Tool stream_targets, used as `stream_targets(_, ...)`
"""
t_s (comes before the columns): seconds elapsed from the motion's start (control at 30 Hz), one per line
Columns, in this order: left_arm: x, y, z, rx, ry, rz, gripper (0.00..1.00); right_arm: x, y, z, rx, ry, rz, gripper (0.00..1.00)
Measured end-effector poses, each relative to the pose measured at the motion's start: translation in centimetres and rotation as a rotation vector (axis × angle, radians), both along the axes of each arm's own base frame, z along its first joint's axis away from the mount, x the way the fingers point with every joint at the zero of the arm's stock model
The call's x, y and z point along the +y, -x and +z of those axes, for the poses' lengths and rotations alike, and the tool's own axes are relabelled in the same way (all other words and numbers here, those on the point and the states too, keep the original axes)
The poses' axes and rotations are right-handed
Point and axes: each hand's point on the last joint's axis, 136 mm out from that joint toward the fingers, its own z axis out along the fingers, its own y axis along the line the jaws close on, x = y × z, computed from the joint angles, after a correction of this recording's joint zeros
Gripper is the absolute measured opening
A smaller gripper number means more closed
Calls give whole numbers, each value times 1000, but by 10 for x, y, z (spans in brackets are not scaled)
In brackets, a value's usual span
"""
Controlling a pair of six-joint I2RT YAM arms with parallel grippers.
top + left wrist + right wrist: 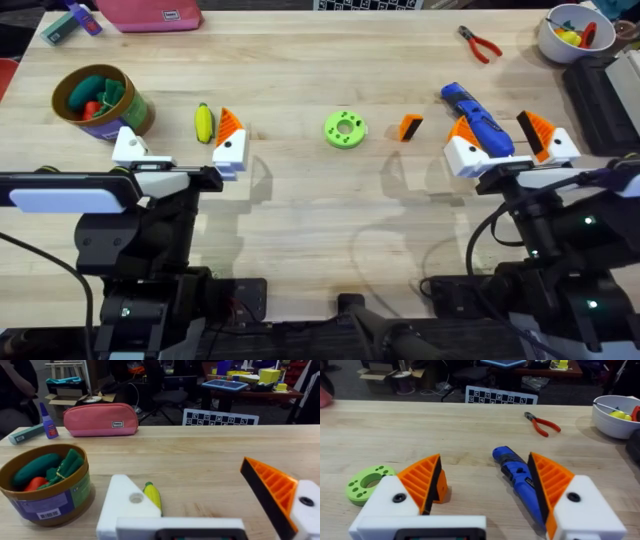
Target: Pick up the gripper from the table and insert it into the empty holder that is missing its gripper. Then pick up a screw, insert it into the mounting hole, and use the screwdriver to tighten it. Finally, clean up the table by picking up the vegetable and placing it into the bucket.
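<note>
Orange ribbed pads sit on both fingers of your right gripper (508, 143), which stands wide open with nothing held; the screwdriver (478, 118) lies slanted through the gap between them, its thin tip toward the arm's base. Just off that gripper's inner finger, toward the table's middle, lies the finger pad (410, 127) you need, a small loose wedge between the finger and the green ring (345, 129). In the right wrist view it shows partly hidden behind that inner finger, close beside it.

Your left gripper (180, 148) is also spread open and empty, but lopsided: one finger carries an orange tip, while the outer one is the bare white holder (128, 146), its mounting hole facing up in the left wrist view. The vegetable (204, 124) lies between those two fingers, long axis pointing away from the base, and the bucket (100, 100) stands just beyond the holder.

So the wedge lies nearer your right arm, a short sideways shift inward, well apart from the holder across the table.
</note>
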Motion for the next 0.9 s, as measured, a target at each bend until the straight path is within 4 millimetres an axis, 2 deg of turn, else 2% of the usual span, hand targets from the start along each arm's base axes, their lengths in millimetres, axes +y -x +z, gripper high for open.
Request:
stream_targets(0.27, 0, 0, 0, 0, 0, 0, 985, 0, 0, 0, 0, 0, 3, 994)
stream_targets(0.37, 0, 0, 6, -23, 0, 0, 985, 1, 0, 5, -20, 0, 3, 994)
stream_targets(0.5, 0, 1, 26, -104, 1, 0, 985, 1, 0, 41, -165, -1, 6, 994)
stream_targets(0.67, 1, 6, 38, -70, 1, 4, 985, 2, 5, 69, -226, 12, 9, 994)
stream_targets(0.8, 5, 17, 72, -13, 0, 31, 985, 2, 11, 97, -199, 19, 11, 994)
stream_targets(0.9, 9, 20, 93, 71, -3, 53, 985, 2, 10, 111, -108, 22, 12, 994)
